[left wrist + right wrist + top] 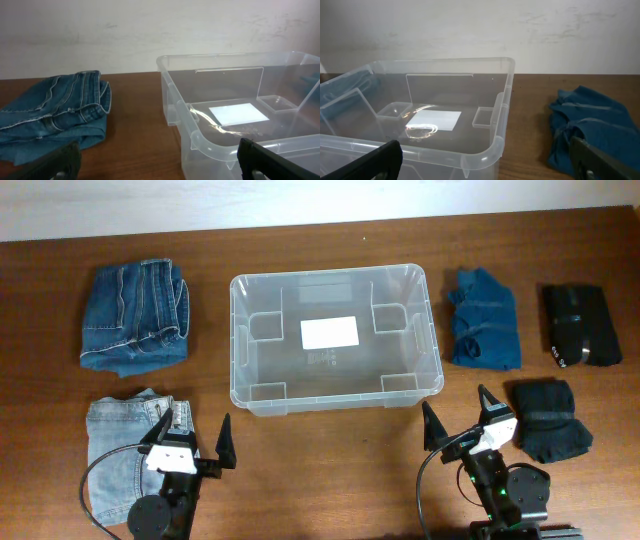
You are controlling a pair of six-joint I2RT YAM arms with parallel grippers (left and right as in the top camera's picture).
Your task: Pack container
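Note:
The clear plastic container [436, 375] stands empty at the table's middle, with a white label on its base. It also shows in the left wrist view [172, 80] and the right wrist view [505, 95]. My left gripper [194, 442] is open and empty near the front edge, left of the container's front corner, beside light blue jeans [115, 455]. My right gripper [460, 420] is open and empty right of the container's front right corner.
Folded dark blue jeans [135, 320] lie at the back left, seen in the left wrist view too [55, 112]. A blue garment [485, 320] lies right of the container. A black garment [580, 325] is at the far right, another black one [550, 420] in front of it.

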